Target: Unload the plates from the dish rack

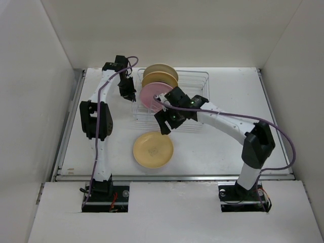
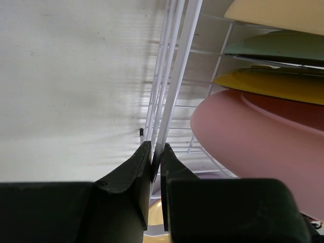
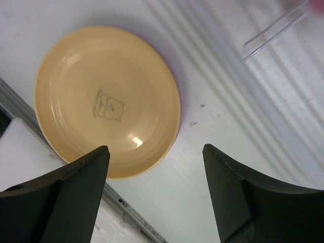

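Observation:
The wire dish rack [image 1: 198, 81] stands at the back middle of the table. Four plates stand on edge in it: a cream one [image 1: 161, 71], a green-grey one, a yellow one [image 1: 156, 80] and a pink one [image 1: 151, 95]. My left gripper [image 1: 127, 94] is shut on a wire of the rack's left rim [image 2: 167, 101]. In the left wrist view the pink plate [image 2: 263, 142], the yellow plate [image 2: 273, 83], the green-grey one [image 2: 278, 48] and the cream one [image 2: 278, 12] line up. My right gripper [image 1: 166, 125] hangs open and holds nothing [image 3: 156, 152].
A yellow plate with a bear drawing [image 3: 106, 101] lies flat on the table near the front edge [image 1: 153, 149]; a thin lavender edge shows under its rim. White walls enclose the table [image 1: 228, 147] on three sides. A metal strip runs along the front edge [image 1: 202, 177].

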Controlling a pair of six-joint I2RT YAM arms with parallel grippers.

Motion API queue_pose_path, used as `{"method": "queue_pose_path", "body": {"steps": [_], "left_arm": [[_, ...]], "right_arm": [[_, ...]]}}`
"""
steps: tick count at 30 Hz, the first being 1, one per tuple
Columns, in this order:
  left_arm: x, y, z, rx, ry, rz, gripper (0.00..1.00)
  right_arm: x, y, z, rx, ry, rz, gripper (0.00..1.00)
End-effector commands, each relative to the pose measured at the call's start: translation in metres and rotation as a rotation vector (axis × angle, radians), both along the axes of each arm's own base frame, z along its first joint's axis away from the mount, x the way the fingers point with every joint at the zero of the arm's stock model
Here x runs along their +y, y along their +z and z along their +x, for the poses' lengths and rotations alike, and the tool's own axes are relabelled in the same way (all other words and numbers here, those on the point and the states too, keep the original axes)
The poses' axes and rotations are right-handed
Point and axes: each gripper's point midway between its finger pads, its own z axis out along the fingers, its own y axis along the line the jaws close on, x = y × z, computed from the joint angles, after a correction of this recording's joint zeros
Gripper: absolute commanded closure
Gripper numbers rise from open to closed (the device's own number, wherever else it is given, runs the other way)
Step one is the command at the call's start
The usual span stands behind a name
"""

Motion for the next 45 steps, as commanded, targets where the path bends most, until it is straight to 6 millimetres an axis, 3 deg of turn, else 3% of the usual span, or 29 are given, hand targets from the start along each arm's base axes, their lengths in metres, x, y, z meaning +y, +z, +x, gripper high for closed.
{"method": "queue_pose_path", "body": {"steps": [1,3,6,11,12,14,18,19,20,21,24,26,29,35,38,45], "left_arm": [[0.013,0.020,-0.017,0.035,0.075,0.038,1.00],[0.020,0.035,-0.015,-0.020,0.078,0.069,1.00],[0.024,0.054,-0.009,-0.106,0.060,0.081,0.95],[0.023,0.071,-0.006,-0.174,0.006,0.079,0.78],[0.020,0.077,-0.005,-0.200,-0.018,0.062,0.73],[0.021,0.085,-0.003,-0.235,-0.042,0.069,0.50],[0.017,0.108,0.005,-0.353,-0.121,0.080,0.28],[0.015,0.110,0.009,-0.383,-0.165,0.118,0.28],[0.013,0.124,0.010,-0.439,-0.196,0.135,0.28],[0.003,0.122,0.009,-0.458,-0.256,0.148,0.28],[-0.018,0.140,0.015,-0.606,-0.438,0.178,0.35],[-0.041,0.138,0.016,-0.683,-0.571,0.145,0.37],[-0.052,0.140,0.026,-0.774,-0.657,0.178,0.37],[-0.073,0.122,0.033,-0.699,-0.778,0.090,0.38],[-0.075,0.108,0.038,-0.657,-0.782,0.083,0.48],[-0.072,0.085,0.023,-0.545,-0.804,0.063,0.65]], "right_arm": [[-0.003,0.094,0.033,-0.249,-0.119,0.104,0.19],[-0.014,0.119,0.052,-0.331,-0.218,0.108,0.18],[-0.037,0.134,0.079,-0.371,-0.353,0.108,0.17],[-0.074,0.122,0.119,-0.358,-0.555,0.072,0.17],[-0.082,0.121,0.122,-0.338,-0.601,0.079,0.17],[-0.105,0.117,0.138,-0.325,-0.696,0.077,0.17],[-0.145,0.111,0.160,-0.332,-0.853,0.053,0.17],[-0.153,0.100,0.163,-0.320,-0.881,0.028,0.17],[-0.168,0.092,0.169,-0.309,-0.927,0.008,0.17],[-0.175,0.083,0.174,-0.296,-0.942,-0.011,0.17],[-0.200,0.066,0.183,-0.270,-1.018,-0.016,0.21],[-0.206,0.058,0.187,-0.259,-1.036,-0.003,0.21],[-0.209,0.045,0.188,-0.245,-1.040,-0.010,0.21],[-0.223,0.017,0.190,-0.223,-1.052,-0.076,0.21],[-0.233,0.010,0.192,-0.220,-1.073,-0.080,0.21],[-0.237,-0.013,0.193,-0.187,-1.079,-0.114,0.23]]}}
